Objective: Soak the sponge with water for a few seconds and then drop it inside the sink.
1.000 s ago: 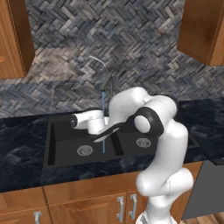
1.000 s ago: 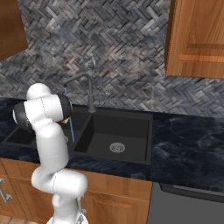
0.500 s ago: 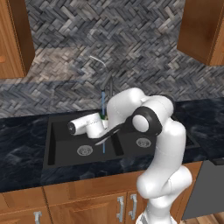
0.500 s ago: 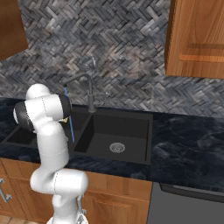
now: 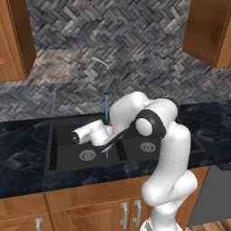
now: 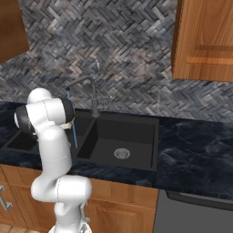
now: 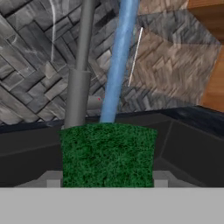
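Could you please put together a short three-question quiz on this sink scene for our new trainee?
1. True or false: the sponge lies loose on the floor of the sink.
2. Which face of the sponge is turned toward the hand camera: A) yellow body, B) green scrub layer, C) neither can be told?
3. Fill in: in the hand view the water comes down and meets the sponge at its ____ edge.

Key
1. False: it is clamped in the gripper, held over the basin beside the faucet.
2. B.
3. Top.
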Robot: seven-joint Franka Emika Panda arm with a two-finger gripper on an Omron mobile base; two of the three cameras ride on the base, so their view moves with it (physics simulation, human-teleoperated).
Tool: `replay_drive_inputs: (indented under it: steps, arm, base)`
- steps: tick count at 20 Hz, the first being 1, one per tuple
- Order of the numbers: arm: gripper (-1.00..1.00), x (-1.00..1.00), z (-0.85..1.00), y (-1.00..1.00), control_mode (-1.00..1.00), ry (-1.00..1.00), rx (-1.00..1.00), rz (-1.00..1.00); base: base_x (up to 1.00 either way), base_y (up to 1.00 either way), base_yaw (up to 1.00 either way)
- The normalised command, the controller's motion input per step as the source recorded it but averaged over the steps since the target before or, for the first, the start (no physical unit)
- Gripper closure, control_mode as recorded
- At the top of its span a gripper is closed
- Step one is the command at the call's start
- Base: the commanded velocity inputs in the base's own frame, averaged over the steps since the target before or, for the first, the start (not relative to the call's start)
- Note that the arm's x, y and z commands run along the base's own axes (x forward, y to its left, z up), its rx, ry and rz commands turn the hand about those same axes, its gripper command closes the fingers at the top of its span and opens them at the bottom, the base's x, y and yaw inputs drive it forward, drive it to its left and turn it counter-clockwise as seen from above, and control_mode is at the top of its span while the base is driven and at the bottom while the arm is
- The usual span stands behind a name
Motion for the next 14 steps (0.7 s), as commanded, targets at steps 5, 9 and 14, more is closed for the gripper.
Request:
replay_drive_inputs:
  steps: [5,9,14]
  arm:
    - [1.0,0.04,0.0,-0.3,-1.0,0.13,0.0,0.0]
    - [1.0,0.09,0.0,-0.15,-1.0,0.14,0.0,0.01]
    - [1.0,0.18,0.0,0.0,-1.0,0.06,0.01,0.01]
  base:
    - [0.0,0.0,0.0]
    - [0.0,0.0,0.0]
    - [0.0,0.0,0.0]
